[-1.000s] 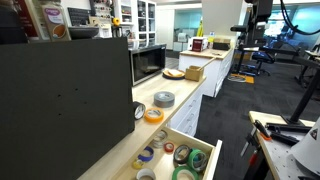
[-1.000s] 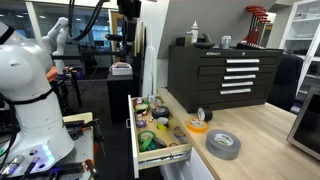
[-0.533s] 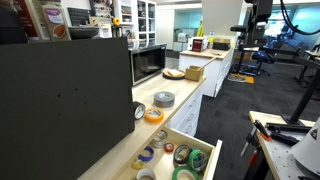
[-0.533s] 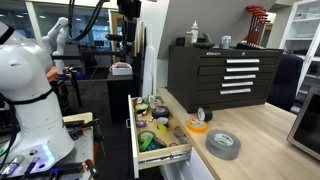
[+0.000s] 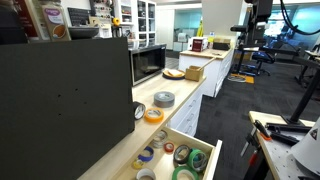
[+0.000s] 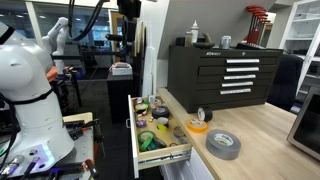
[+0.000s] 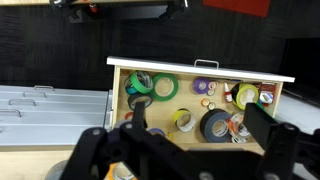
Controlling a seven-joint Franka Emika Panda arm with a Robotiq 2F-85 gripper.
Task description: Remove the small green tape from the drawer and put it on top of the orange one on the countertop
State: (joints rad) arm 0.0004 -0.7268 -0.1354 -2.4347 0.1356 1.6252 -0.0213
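The drawer (image 7: pixel 200 66) is open below me and holds several coloured tape rolls. The small green tape (image 7: pixel 141 89) lies at its left end, overlapping the bigger green roll (image 7: pixel 166 88). My gripper (image 7: pixel 195 125) hangs open and empty high above the drawer, its dark fingers to either side of a black roll (image 7: pixel 214 125). The orange one (image 5: pixel 153 116) (image 6: pixel 197 127) lies flat on the countertop (image 5: pixel 186 84) (image 6: pixel 272 132) just above the open drawer (image 5: pixel 185 155) (image 6: pixel 150 132). My gripper shows in the exterior views.
A wider grey roll (image 5: pixel 164 99) (image 6: pixel 223 144) lies on the counter beside the orange one. A black tape roll (image 6: pixel 203 115) stands on edge behind it. A microwave (image 5: pixel 148 63) and a black tool chest (image 6: pixel 225 75) sit on the counter. Closed white drawers are left of the drawer.
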